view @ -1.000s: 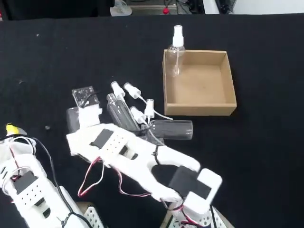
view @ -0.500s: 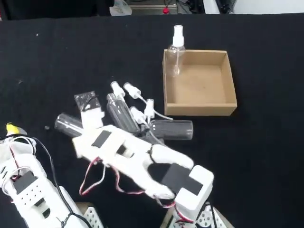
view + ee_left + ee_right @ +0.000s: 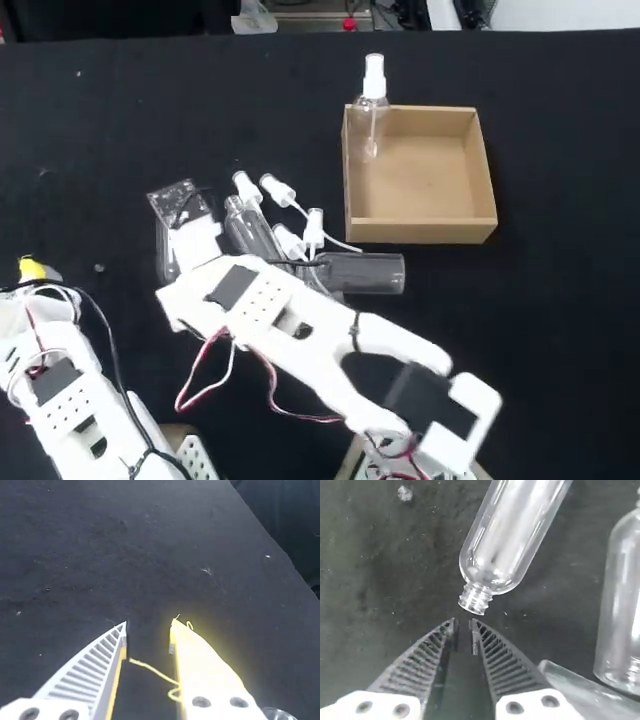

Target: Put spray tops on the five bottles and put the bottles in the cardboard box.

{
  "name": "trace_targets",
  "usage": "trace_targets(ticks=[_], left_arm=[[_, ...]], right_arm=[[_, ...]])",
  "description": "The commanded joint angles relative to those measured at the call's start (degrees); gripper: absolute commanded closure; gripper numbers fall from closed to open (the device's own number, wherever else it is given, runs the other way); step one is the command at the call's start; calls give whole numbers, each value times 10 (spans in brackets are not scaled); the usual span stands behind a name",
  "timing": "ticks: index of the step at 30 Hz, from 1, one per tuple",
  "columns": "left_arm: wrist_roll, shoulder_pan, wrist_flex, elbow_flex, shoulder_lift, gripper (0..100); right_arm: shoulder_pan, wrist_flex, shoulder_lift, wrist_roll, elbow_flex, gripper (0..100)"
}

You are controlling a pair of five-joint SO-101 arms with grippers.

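The right hand [image 3: 463, 624] is empty and barely parted; the clear plastic uncapped bottle [image 3: 515, 535] lies on the black desk [image 3: 380, 555], threaded neck just ahead of its tips. Open wider, advance past the neck, clamp the round body squarely: it may roll.

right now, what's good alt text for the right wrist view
The right gripper, its ridged jaws only a narrow gap apart and holding nothing, points at the threaded open neck of a clear capless plastic bottle lying on the black table. A second clear bottle lies beside it.
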Motion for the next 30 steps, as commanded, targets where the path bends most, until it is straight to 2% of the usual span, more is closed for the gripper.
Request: trace_targets(ticks=[1,6,8,10,14,16,23,30], left_arm=[[2,34,-12,-23,-5,852],[1,53,-13,-15,-5,852],[1,53,-13,-16,-5,852],[1,53,-13,-17,-5,852],[1,51,-13,-17,-5,852],[1,51,-13,-17,-5,852],[1,54,-13,-15,-5,852],[1,51,-13,-15,-5,852]], right_arm=[[1,4,-71,6,14,988],[20,-1,-102,6,26,986],[25,-36,-100,7,25,970],[25,-77,-95,4,34,893],[22,-150,-59,1,46,676],[22,-177,-29,1,45,619],[25,-240,94,2,-35,662],[25,-177,211,1,-184,682]])
